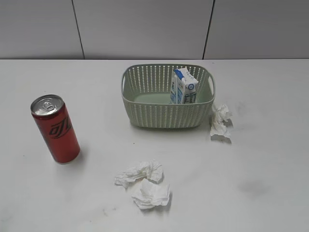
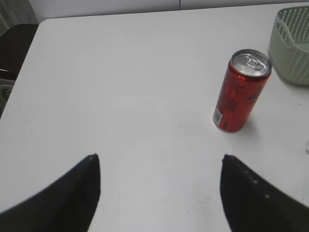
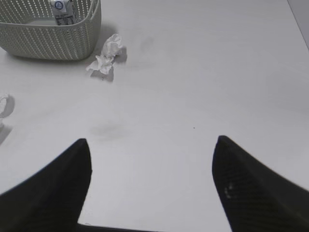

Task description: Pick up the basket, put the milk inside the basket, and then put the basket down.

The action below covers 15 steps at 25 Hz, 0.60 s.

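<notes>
Milk sits in the basket, basket down on the worktop.
Your left gripper and right gripper hang wide, holding nothing; the job looks finished.

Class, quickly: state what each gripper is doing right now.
Left gripper: open, holding nothing.
Right gripper: open, holding nothing.
</notes>
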Tool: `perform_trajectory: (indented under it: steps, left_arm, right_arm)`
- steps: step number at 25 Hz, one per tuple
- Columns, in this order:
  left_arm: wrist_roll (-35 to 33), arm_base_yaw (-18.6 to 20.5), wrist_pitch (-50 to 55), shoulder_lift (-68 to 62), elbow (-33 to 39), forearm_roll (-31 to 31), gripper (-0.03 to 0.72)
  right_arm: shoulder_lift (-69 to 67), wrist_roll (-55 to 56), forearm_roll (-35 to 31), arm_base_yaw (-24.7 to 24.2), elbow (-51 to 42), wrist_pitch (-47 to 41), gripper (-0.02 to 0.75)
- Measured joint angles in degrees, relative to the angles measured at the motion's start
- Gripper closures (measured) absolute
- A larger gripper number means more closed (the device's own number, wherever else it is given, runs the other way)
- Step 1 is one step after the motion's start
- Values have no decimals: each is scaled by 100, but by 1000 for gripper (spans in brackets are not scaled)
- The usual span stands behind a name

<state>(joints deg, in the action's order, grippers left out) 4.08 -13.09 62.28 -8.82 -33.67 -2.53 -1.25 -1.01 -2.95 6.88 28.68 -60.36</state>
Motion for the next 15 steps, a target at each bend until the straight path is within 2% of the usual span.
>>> perform_trajectory:
  steps: [6,15]
  left_arm:
    - [0,0,-62,849,431,18,106]
    - [-133,0,-147,915,466,18,106]
  right_arm:
    - [0,0,0,0,-4,0,146]
    - [0,0,0,0,-6,0,146]
